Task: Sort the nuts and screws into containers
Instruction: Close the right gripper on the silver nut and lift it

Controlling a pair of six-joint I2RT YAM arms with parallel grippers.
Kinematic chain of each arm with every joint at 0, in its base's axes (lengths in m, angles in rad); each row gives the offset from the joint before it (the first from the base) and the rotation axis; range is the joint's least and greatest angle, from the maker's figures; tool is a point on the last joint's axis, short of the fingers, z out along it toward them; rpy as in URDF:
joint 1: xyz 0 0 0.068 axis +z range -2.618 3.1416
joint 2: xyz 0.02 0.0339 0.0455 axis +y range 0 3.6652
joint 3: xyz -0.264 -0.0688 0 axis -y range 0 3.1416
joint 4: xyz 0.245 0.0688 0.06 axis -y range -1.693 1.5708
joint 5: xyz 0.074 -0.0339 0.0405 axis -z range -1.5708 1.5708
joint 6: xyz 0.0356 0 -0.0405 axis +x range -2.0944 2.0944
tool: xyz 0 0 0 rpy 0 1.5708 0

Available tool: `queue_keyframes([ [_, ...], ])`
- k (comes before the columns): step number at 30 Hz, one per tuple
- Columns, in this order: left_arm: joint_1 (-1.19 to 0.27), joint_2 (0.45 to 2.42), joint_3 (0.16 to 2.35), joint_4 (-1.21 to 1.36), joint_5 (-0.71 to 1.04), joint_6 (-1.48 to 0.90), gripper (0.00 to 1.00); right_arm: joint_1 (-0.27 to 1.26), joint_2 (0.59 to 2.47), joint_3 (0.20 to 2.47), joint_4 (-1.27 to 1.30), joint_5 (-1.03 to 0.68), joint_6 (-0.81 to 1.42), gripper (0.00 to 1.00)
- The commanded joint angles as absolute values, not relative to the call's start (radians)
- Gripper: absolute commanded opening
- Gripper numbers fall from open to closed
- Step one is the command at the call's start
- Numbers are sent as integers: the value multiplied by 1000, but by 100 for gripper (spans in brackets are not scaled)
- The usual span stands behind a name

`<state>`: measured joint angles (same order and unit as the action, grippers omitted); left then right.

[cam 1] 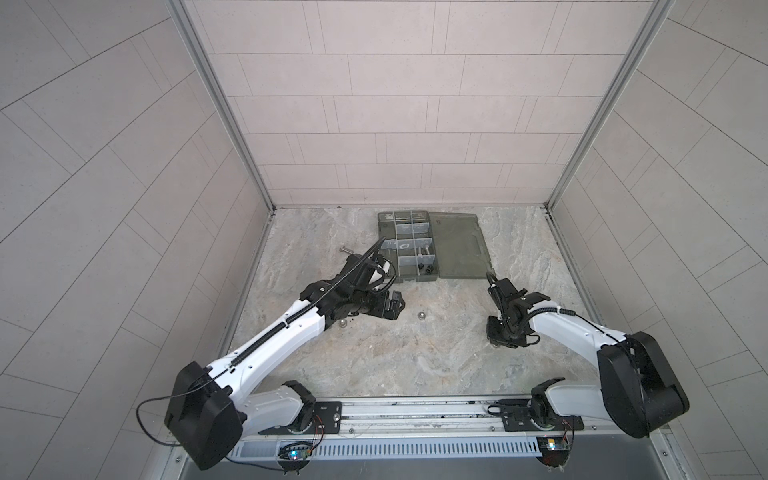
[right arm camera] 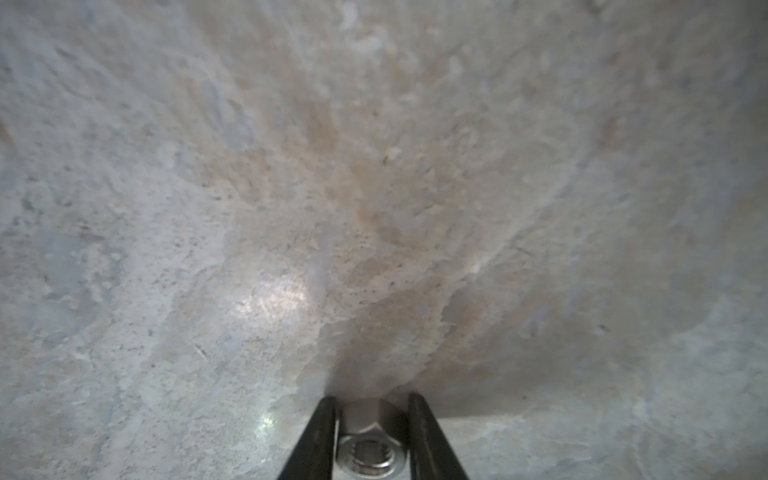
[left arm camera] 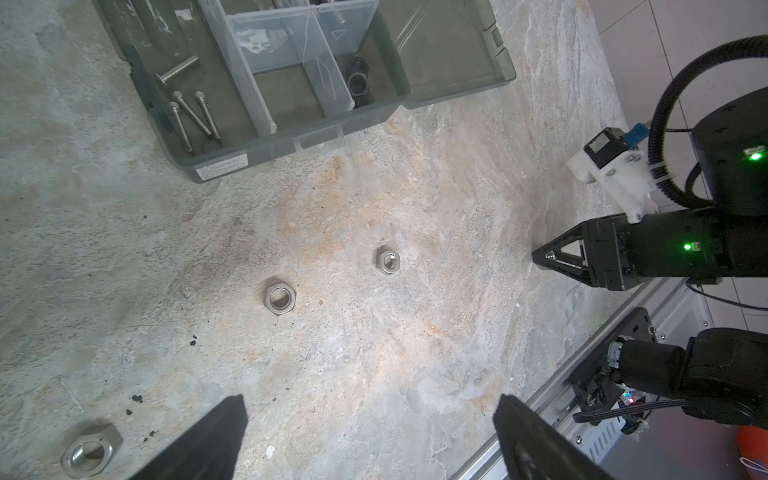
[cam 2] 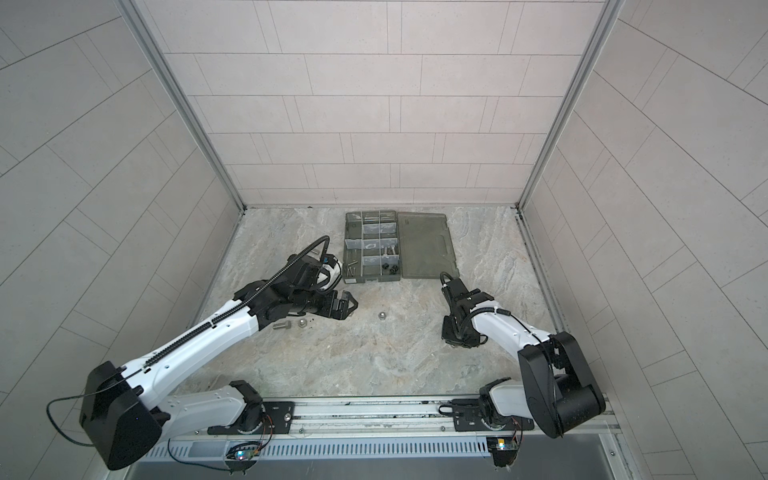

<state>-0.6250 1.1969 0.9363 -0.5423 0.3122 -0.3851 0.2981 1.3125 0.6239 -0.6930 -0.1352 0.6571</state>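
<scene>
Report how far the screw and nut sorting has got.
Done: thin screws and black nuts lie in separate compartments of the organizer box. In hand: the right gripper pinches a silver nut, not yet off the table; the left gripper hangs open. Left: three loose nuts and two bolts on the table.

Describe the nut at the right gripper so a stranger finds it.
On the marble table, in front of the open box lid, find the right gripper. A silver hex nut sits between its fingers; the other nuts lie loose farther left.
</scene>
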Motion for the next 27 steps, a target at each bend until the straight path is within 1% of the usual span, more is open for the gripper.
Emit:
queue_keyframes([
  [1, -630, 1199, 950, -537, 304, -374, 100, 295, 1312, 598, -697, -148, 663, 22],
  [5, -630, 1193, 945, -536, 298, -374, 100, 295, 1312, 607, -706, -147, 660, 15],
  [8, -630, 1190, 946, -540, 295, -374, 100, 296, 1306, 635, -724, -142, 656, 13],
  [17, -629, 1191, 963, -557, 275, -355, 100, 296, 1308, 753, -787, -115, 629, 12],
  [27, -620, 1166, 933, -531, 220, -357, 100, 334, 1438, 941, -793, -128, 611, 11],
])
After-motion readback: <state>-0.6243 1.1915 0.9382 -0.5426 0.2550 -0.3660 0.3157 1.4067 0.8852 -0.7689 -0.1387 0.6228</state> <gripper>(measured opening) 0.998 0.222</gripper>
